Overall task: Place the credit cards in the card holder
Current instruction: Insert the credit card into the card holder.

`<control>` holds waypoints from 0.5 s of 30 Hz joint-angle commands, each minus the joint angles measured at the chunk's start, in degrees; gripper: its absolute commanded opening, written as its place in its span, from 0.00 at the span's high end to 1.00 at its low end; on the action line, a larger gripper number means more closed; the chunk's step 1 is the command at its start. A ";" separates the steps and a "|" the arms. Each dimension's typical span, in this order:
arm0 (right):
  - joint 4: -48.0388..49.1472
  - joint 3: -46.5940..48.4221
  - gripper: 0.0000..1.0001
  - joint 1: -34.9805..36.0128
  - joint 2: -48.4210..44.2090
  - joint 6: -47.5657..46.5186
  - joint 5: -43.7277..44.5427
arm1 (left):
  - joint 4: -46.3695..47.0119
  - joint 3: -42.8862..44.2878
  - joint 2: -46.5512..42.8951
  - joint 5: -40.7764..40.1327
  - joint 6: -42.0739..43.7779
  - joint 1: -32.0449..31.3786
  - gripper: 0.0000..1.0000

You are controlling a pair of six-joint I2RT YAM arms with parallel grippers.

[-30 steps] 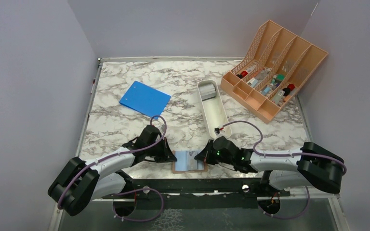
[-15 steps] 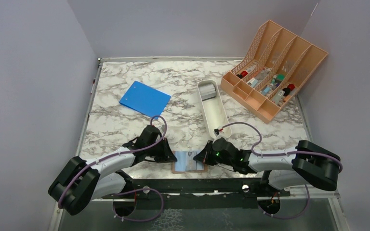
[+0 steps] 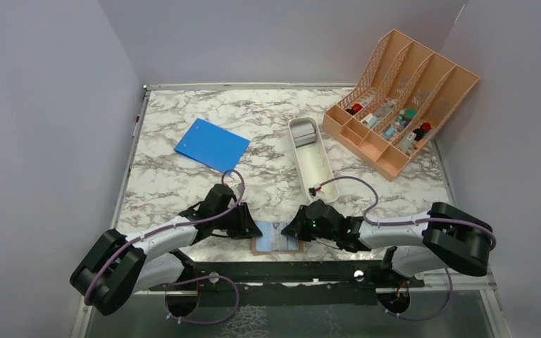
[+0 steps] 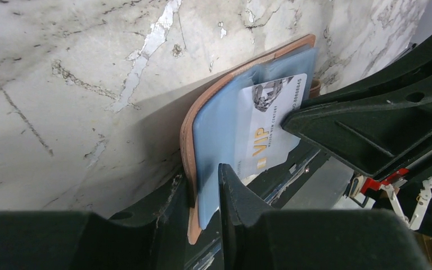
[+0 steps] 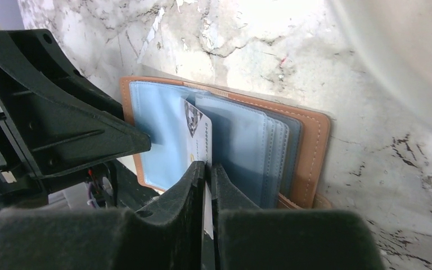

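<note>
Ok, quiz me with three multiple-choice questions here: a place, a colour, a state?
1. Where is the card holder?
A) middle of the near edge
B) far left corner
C) far right corner
2. The notebook is:
A) red
B) blue
C) green
3. The right end effector is:
A) wide open
B) shut on a card
C) holding a pen
Answers: 1 A, the top view shows it centred at the near edge; 2 B, it is plainly blue; 3 B, it pinches the white card.
</note>
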 commanded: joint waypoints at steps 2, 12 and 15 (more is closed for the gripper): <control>-3.19 1.90 0.90 0.60 2.61 -1.80 -1.59 | 2.75 -0.94 -1.30 2.25 -0.87 -0.43 0.74; -3.64 3.25 0.83 1.37 3.69 -1.07 -1.51 | 3.73 -1.10 -0.80 2.13 -1.45 -0.79 0.75; -8.92 4.76 0.76 1.38 2.33 -2.10 -0.15 | 3.76 -0.84 -0.77 2.31 -1.46 -0.88 0.75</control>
